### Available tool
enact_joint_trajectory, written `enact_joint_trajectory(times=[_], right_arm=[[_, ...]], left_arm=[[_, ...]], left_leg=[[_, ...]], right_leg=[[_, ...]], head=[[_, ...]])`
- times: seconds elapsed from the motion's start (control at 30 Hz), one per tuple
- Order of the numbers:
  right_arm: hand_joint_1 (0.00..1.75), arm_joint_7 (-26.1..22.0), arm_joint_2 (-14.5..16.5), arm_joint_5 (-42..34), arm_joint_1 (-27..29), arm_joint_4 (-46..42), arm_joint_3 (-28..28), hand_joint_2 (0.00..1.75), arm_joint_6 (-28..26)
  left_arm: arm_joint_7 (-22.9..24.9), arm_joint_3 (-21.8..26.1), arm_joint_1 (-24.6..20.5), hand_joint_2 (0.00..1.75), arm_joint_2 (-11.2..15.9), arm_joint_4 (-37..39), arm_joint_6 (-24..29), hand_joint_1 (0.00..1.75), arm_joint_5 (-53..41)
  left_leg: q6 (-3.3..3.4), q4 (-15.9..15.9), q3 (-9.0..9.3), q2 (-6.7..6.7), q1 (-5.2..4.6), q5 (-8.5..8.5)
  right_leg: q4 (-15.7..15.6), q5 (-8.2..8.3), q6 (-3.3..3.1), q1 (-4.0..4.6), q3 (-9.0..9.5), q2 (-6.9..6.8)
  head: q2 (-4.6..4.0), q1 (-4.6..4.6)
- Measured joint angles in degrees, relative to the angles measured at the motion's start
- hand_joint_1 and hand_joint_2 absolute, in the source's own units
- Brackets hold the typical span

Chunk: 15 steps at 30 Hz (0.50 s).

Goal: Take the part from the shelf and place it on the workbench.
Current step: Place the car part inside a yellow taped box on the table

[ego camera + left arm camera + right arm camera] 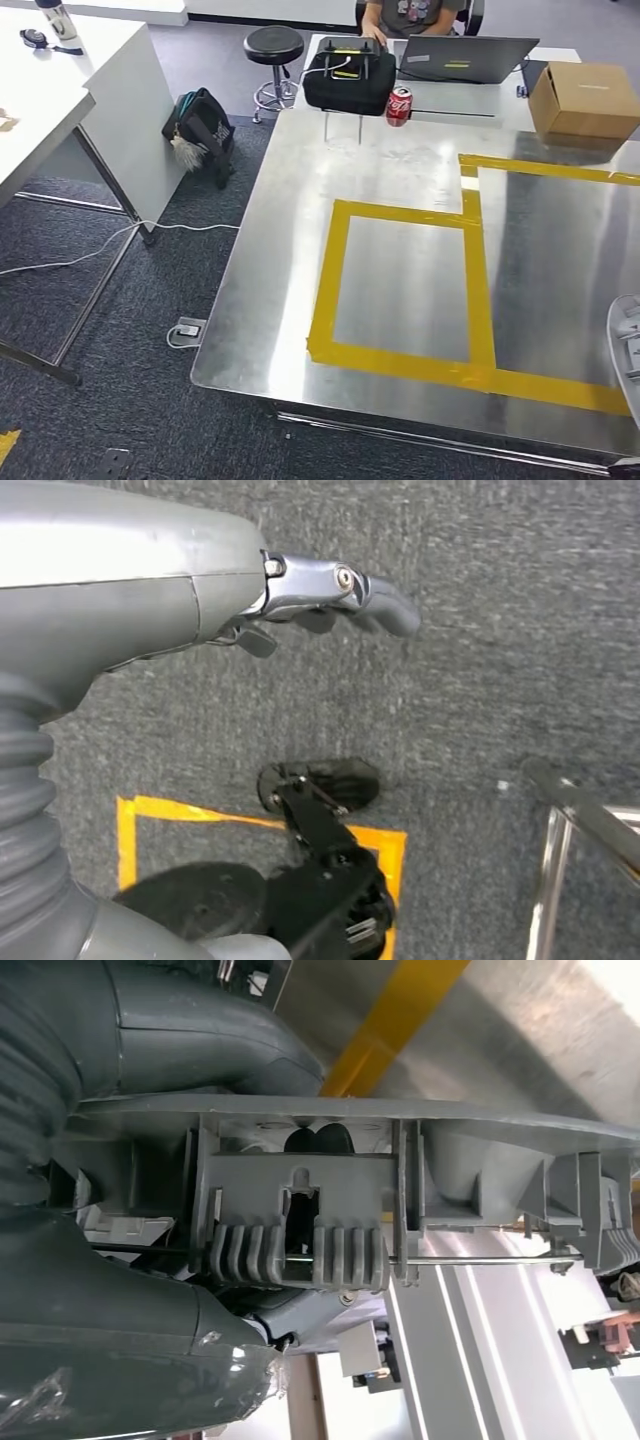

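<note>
Item: grey moulded-plastic part [362, 1210], ribbed, seemingly rigid and light, gripped across its body by right hand [189, 1080]; left hand [332, 590] hangs empty, fingers apart

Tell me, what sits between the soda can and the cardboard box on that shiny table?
In the head view, an open grey laptop stands between the red soda can and the cardboard box, at the workbench's far edge, with a seated person behind it.
</note>
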Motion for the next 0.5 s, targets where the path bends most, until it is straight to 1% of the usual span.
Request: enact_joint_trajectory(times=[0.03,0.07,0.1,0.13,0.2,0.23,0.27,0.3,0.33,0.37,0.4,0.43,0.47,0.5], right_arm=[[1.75,0.01,0.04,0.0,0.02,0.01,0.02,1.75,0.01],[1.75,0.01,0.06,-0.01,0.04,0.01,0.02,1.75,0.01],[1.75,0.02,0.07,-0.01,0.02,0.01,0.01,1.75,0.01],[1.75,0.01,0.07,-0.02,0.01,0.01,0.0,1.75,0.01],[1.75,0.01,0.07,-0.02,-0.03,0.02,-0.02,1.75,0.01],[1.75,0.01,0.08,-0.01,-0.02,0.04,-0.02,1.75,0.01],[1.75,0.02,0.08,-0.01,0.0,0.08,-0.02,1.75,0.01],[1.75,0.03,0.09,0.0,0.01,0.11,-0.02,1.75,0.01],[1.75,0.03,0.09,0.0,0.02,0.13,-0.02,1.75,0.01],[1.75,0.04,0.09,-0.01,0.01,0.14,-0.02,1.75,0.01],[1.75,0.04,0.09,-0.01,-0.02,0.14,-0.02,1.75,0.01],[1.75,0.04,0.09,-0.01,-0.03,0.14,-0.01,1.75,0.01],[1.75,0.04,0.09,-0.01,-0.04,0.14,-0.01,1.75,0.01],[1.75,0.04,0.09,0.0,-0.04,0.14,-0.02,1.75,0.01]], left_arm=[[0.0,0.01,0.03,1.75,-0.01,-0.03,-0.01,0.0,-0.01],[0.0,0.03,0.06,1.75,0.0,-0.06,-0.01,0.0,0.0],[0.01,0.05,0.07,1.75,0.01,-0.09,0.01,0.0,0.01],[0.01,0.09,0.06,1.75,0.02,-0.11,0.01,0.0,0.01],[0.01,0.13,0.07,1.75,0.01,-0.12,0.02,0.0,0.01],[0.0,0.13,0.08,1.75,-0.01,-0.12,0.02,0.0,0.01],[0.0,0.13,0.1,1.75,-0.02,-0.12,0.02,0.0,0.01],[0.0,0.14,0.11,1.75,-0.02,-0.12,0.02,0.0,0.01],[0.0,0.14,0.12,1.75,-0.02,-0.12,0.02,0.0,0.01],[0.0,0.15,0.14,1.75,-0.03,-0.12,0.01,0.0,0.01],[0.0,0.15,0.14,1.75,-0.03,-0.12,0.01,0.0,0.0],[0.0,0.15,0.13,1.75,-0.03,-0.12,0.0,0.0,0.01],[0.0,0.15,0.13,1.75,-0.03,-0.12,-0.01,0.0,0.01],[0.0,0.15,0.11,1.75,-0.02,-0.12,-0.01,0.0,0.0]], left_leg=[[0.45,-0.05,0.03,0.03,0.02,0.04],[0.91,-0.16,0.12,0.07,0.02,0.06],[1.37,-0.27,0.23,0.11,0.02,0.08],[1.75,-0.35,0.33,0.16,-0.03,0.06],[2.31,-0.33,0.45,0.2,-0.4,-0.17],[2.49,-0.33,0.58,0.21,-0.58,-0.3],[2.63,-0.32,0.79,0.2,-0.74,-0.46],[2.72,-0.32,1.1,0.19,-0.86,-0.67],[2.74,-0.32,1.52,0.17,-0.94,-0.93],[2.65,-0.32,1.91,0.15,-0.99,-1.22],[2.47,-0.24,2.21,0.11,-1.13,-1.54],[2.23,-0.18,2.36,0.09,-1.24,-1.76],[1.98,-0.16,2.4,0.08,-1.31,-1.9],[1.73,-0.19,2.43,0.09,-1.35,-1.93]], right_leg=[[-0.22,0.01,0.34,-0.09,0.2,-0.03],[0.21,-0.36,0.57,-0.16,0.16,-0.17],[1.75,-1.31,0.7,-0.16,-0.47,-0.34],[4.63,-2.85,0.72,-0.11,-1.83,-0.51],[12.65,-6.35,0.62,0.2,-6.12,-0.67],[15.71,-7.2,0.53,0.37,-7.95,-0.67],[16.82,-6.83,0.38,0.53,-8.86,-0.66],[15.62,-5.32,0.17,0.68,-8.62,-0.67],[12.44,-3.01,-0.1,0.81,-7.33,-0.68],[8.37,-0.76,-0.39,0.94,-5.56,-0.76],[4.86,0.79,-0.67,1.06,-3.96,-0.81],[2.54,1.61,-0.93,1.16,-2.82,-0.83],[1.53,1.74,-1.16,1.28,-2.31,-0.81],[1.43,1.7,-1.39,1.39,-2.22,-0.7]], head=[[0.0,0.02],[0.0,0.08],[0.0,0.23],[0.0,0.36],[0.0,0.53],[0.0,0.53],[0.0,0.54],[0.0,0.53],[0.0,0.54],[0.0,0.55],[0.0,0.54],[0.0,0.51],[0.0,0.49],[0.0,0.45]])
